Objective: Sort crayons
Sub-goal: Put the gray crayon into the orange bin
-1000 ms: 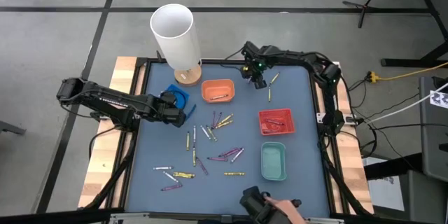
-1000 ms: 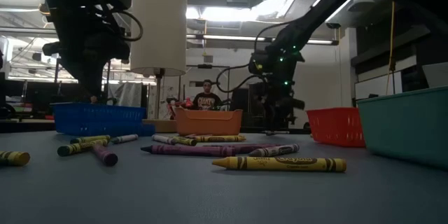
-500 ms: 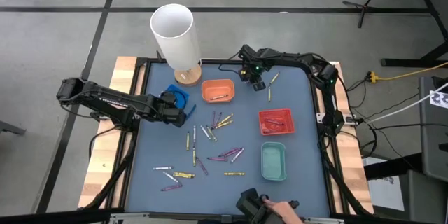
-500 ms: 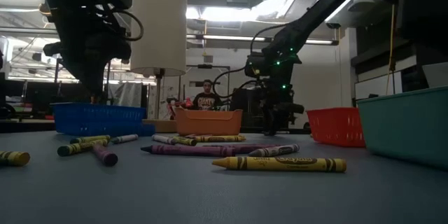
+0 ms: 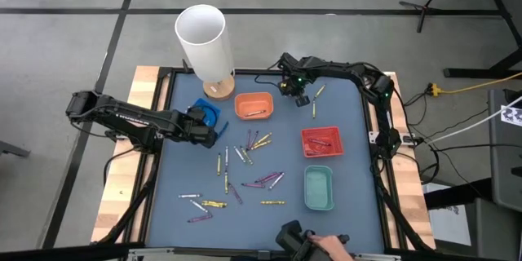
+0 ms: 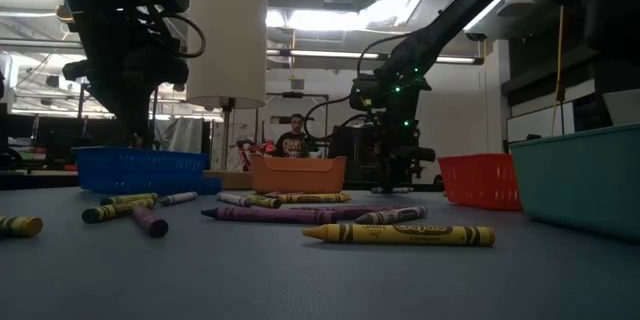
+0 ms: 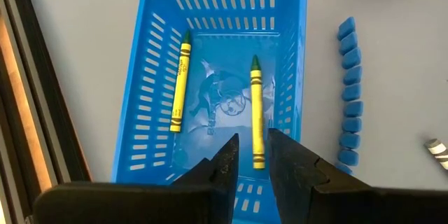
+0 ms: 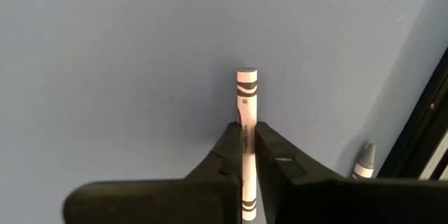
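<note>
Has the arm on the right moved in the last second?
Yes. In the low view the right gripper has shifted down a little, toward the table.

The blue-grey table [image 5: 351,143] carries loose crayons [image 5: 245,157] around its centre, an orange tray [image 5: 254,105] near twelve o'clock, red [image 5: 321,142] and green [image 5: 318,188] trays toward three to four, a blue tray [image 7: 210,77] toward nine, and what seems a lamp [image 5: 205,45] at eleven.

Two yellow crayons [image 7: 180,84] lie in a blue slotted tray [image 7: 147,112]. A white crayon [image 8: 246,112] has grey bands.
</note>
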Tool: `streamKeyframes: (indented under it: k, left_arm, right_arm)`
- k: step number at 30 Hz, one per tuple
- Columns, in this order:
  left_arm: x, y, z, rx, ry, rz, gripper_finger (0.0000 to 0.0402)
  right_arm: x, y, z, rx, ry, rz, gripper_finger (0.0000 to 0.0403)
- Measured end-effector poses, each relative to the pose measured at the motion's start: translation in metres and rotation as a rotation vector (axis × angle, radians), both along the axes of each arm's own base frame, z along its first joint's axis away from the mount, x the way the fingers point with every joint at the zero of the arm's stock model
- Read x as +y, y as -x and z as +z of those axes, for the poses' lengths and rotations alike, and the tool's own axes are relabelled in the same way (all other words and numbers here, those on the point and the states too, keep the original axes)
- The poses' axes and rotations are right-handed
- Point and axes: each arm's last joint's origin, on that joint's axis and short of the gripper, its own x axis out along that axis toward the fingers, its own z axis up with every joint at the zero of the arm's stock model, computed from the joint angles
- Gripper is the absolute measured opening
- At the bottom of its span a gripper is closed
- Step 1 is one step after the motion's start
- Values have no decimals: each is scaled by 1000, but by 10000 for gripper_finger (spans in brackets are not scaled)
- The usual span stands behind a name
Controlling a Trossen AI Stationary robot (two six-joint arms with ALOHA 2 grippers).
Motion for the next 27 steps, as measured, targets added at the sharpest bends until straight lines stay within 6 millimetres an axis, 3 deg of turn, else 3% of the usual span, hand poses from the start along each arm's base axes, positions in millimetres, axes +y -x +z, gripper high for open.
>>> streamKeyframes:
  k: [7, 13, 17, 27]
  left_arm:
    - [0, 0, 0, 0, 0, 0, 60]
    - [0, 0, 0, -1, -1, 0, 60]
    - [0, 0, 0, -2, -1, 0, 60]
    - [0, 0, 0, -6, 0, 0, 60]
  right_arm:
    - [1, 0, 1, 26, 31, -11, 26]
    - [11, -2, 14, 45, 86, 3, 27]
    - [25, -9, 31, 24, 156, 29, 27]
    - [70, -30, 55, 49, 333, 106, 27]
